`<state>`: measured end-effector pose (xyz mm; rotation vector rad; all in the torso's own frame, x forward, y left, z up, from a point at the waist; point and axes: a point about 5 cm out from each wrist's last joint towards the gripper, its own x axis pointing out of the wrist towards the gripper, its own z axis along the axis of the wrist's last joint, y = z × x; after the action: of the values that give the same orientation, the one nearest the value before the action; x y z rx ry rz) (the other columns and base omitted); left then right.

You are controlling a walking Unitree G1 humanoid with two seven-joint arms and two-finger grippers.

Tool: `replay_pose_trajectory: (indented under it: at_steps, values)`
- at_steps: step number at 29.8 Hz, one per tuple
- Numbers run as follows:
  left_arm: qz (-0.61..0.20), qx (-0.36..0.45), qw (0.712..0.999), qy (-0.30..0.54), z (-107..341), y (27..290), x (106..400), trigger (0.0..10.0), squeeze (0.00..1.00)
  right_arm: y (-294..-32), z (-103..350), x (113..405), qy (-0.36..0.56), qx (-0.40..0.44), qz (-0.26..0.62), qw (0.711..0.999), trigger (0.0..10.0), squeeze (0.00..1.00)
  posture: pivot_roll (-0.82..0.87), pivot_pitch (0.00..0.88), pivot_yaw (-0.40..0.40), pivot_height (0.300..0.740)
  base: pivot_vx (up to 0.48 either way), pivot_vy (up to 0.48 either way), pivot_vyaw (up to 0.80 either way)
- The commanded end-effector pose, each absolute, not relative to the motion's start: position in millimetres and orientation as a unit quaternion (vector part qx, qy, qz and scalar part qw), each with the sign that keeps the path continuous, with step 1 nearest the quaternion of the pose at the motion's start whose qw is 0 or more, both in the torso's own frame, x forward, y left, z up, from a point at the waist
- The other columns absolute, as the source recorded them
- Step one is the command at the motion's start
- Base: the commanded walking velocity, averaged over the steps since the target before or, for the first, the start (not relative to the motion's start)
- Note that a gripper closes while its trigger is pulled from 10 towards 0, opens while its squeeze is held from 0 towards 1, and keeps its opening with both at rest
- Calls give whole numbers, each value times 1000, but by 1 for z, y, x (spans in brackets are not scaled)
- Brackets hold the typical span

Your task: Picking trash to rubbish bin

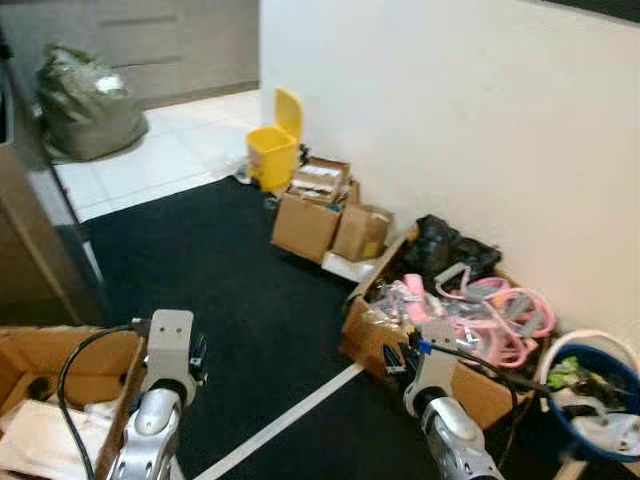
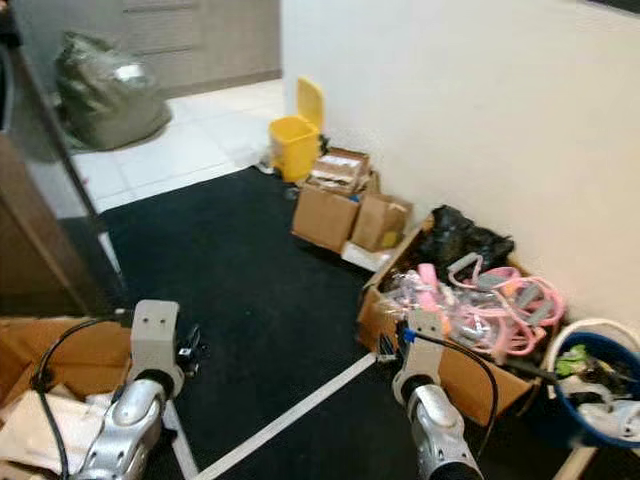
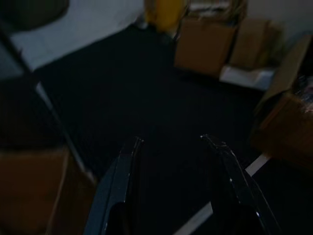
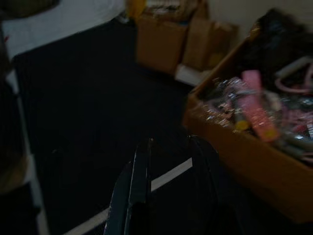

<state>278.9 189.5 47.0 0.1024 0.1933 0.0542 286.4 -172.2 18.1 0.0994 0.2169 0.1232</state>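
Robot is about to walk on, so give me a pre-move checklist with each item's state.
1. Yellow bin in sight, lid up: ok.
2. Black carpet towards the bin free of obstacles: ok.
3. Left pincer open, holding nothing: ok.
4. Right pincer open, holding nothing: ok.
5. Trash piece chosen for pickup: cannot tell.
6. Box of pink items close beside the right arm: not ok, mind clearance.

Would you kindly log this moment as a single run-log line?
phase: approach | left pincer: open, empty, over dark carpet | right pincer: open, empty | yellow bin: lid up, by wall, ahead
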Motion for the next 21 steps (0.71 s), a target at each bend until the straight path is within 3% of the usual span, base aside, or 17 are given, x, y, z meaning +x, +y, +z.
replay_pose_trajectory:
  at_steps: [1,21]
  values:
    - [30,56,992,112,42,193,275,10000,0,-170,12,280,120,57,58,989,10000,0,35,62,-34,740,0,0,-656]
    - [32,51,992,113,44,192,276,10000,0,-172,15,282,116,54,56,990,10000,0,33,87,-37,740,0,0,-652]
